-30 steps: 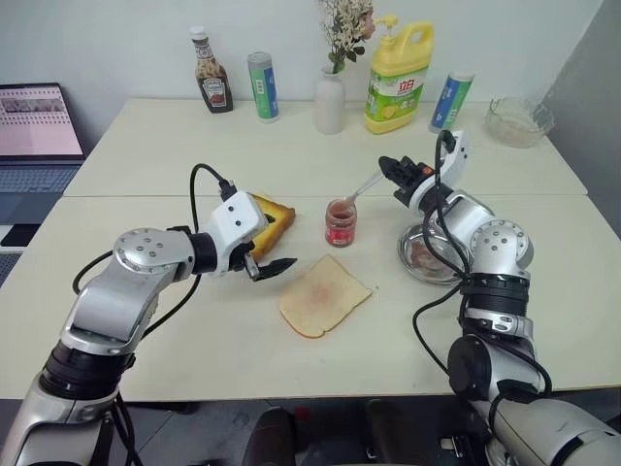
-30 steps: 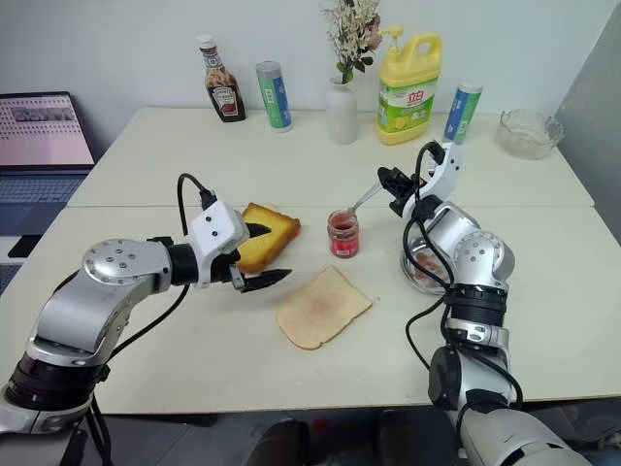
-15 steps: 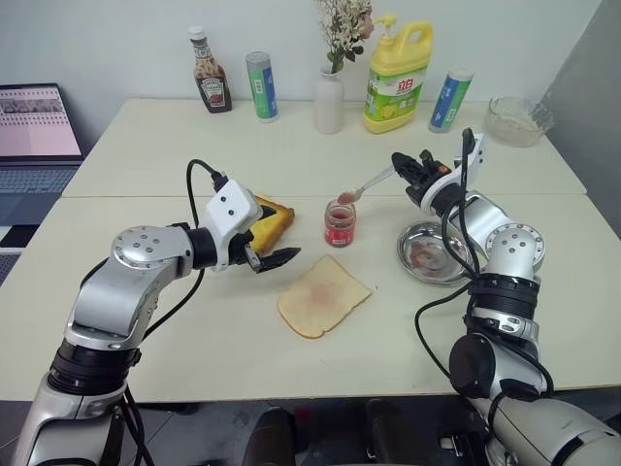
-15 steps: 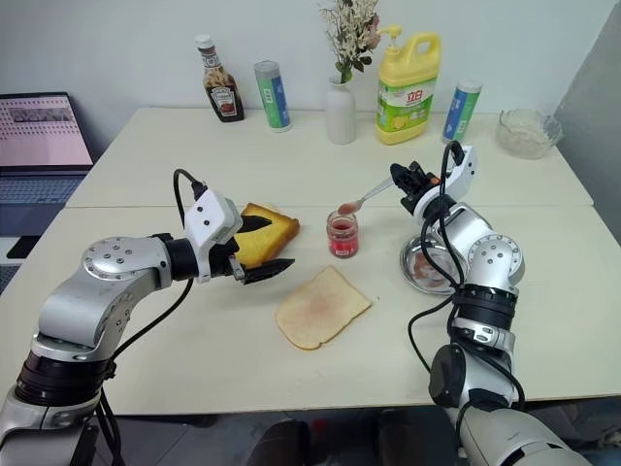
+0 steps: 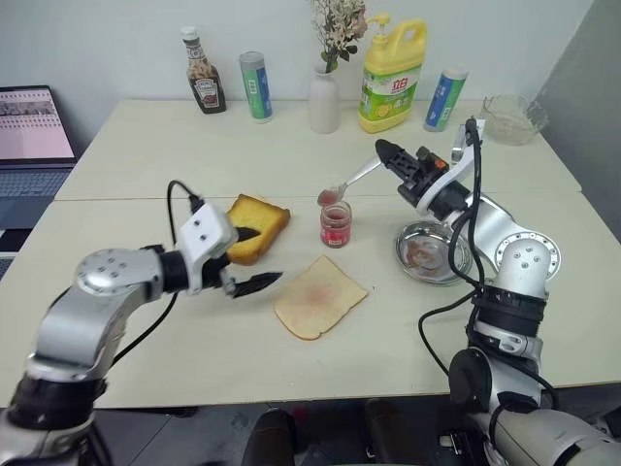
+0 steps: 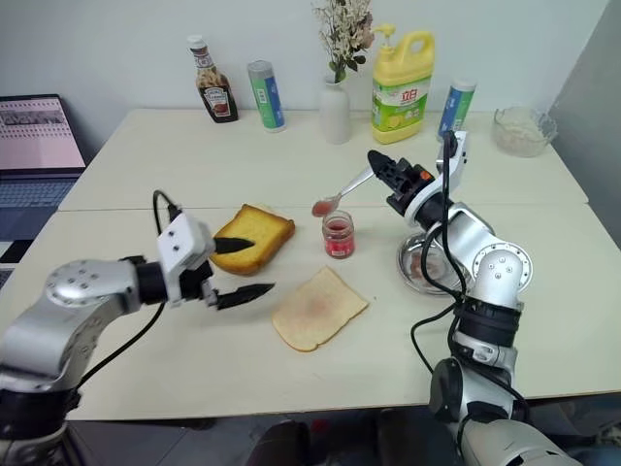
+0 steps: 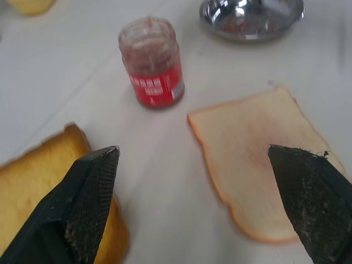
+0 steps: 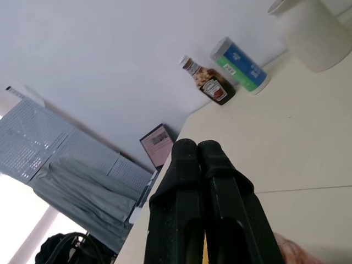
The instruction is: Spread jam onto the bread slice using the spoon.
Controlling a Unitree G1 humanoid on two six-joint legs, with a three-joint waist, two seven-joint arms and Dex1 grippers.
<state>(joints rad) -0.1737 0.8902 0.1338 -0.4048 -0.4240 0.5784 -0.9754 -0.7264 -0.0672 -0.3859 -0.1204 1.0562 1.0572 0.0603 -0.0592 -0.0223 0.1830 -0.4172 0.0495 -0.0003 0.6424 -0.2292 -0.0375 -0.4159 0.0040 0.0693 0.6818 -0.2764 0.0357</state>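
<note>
Cream table [image 5: 146, 155], pale wall [image 5: 116, 39]

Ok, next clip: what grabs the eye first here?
The right gripper, shut on the spoon, holds a pink dab of jam above the open jam jar mid-table. Just in front lies the bread slice, with the left gripper open beside it, near the thick toast.

Chinese characters "立白" on the yellow detergent bottle [image 6: 403, 73] (other labels unreadable)
</note>
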